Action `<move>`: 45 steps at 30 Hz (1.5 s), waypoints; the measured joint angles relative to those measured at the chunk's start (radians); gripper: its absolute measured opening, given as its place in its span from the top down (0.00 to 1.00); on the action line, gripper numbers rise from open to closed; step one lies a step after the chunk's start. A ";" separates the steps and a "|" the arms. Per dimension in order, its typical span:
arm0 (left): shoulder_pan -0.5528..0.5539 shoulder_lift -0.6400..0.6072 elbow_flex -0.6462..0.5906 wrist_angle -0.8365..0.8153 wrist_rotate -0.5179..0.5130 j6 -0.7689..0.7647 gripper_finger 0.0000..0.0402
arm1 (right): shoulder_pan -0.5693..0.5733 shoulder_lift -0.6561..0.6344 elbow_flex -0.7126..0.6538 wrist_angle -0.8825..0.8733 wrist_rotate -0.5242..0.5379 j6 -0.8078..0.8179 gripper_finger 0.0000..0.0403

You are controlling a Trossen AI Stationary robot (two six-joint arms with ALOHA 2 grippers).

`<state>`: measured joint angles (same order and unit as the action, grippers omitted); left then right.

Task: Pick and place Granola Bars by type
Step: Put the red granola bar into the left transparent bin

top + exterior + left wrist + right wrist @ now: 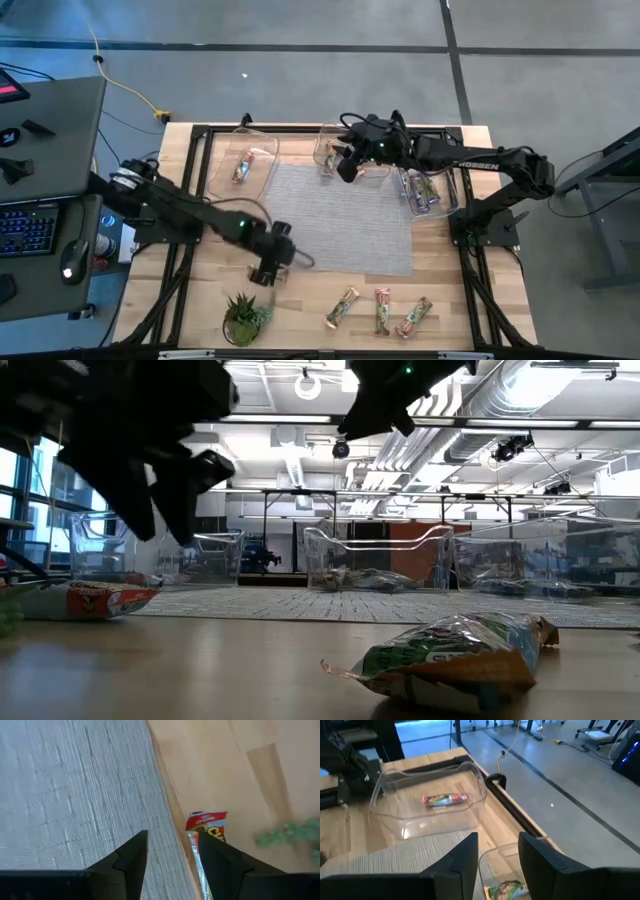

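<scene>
My left gripper [268,266] [172,840] is open and hovers over the mat's near-left corner. A red-wrapped granola bar [206,826] [90,598] lies flat on the wood just below it, beside the mat's edge. My right gripper [346,166] [497,837] is open and empty above the middle clear tub [338,150], which holds a green bar [505,889]. The left tub [427,795] holds one red bar [445,799]. The right tub [428,190] holds blue-purple bars. Three more bars [382,310] lie flat near the table's near edge.
A grey mat [340,220] covers the table's middle. A small potted plant [243,318] stands at the near-left, close to my left gripper. A green bar [450,655] lies nearest the low camera. The three tubs line the far edge.
</scene>
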<state>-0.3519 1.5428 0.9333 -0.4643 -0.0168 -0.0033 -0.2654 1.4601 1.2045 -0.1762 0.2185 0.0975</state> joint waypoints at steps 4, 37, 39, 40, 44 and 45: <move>0.082 0.001 0.060 -0.061 0.164 0.067 0.58 | 0.000 0.000 -0.011 -0.021 -0.010 0.000 0.69; 0.143 0.282 0.099 -0.111 0.506 0.347 0.58 | 0.000 0.000 -0.011 -0.023 -0.016 0.000 0.69; 0.143 0.286 0.101 -0.113 0.499 0.358 0.58 | 0.000 0.000 -0.011 -0.023 -0.016 0.000 0.69; 0.142 0.286 0.101 -0.114 0.490 0.370 0.59 | 0.000 0.000 -0.011 -0.023 -0.016 0.000 0.69; 0.143 0.287 0.100 -0.113 0.482 0.400 0.67 | 0.000 0.000 -0.011 -0.023 -0.016 0.000 0.69; 0.143 0.287 0.100 -0.112 0.480 0.400 0.71 | 0.000 0.000 -0.011 -0.023 -0.016 -0.001 0.69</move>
<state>-0.2087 1.8301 1.0336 -0.5768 0.4637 0.3964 -0.2656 1.4605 1.1938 -0.1997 0.2020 0.0970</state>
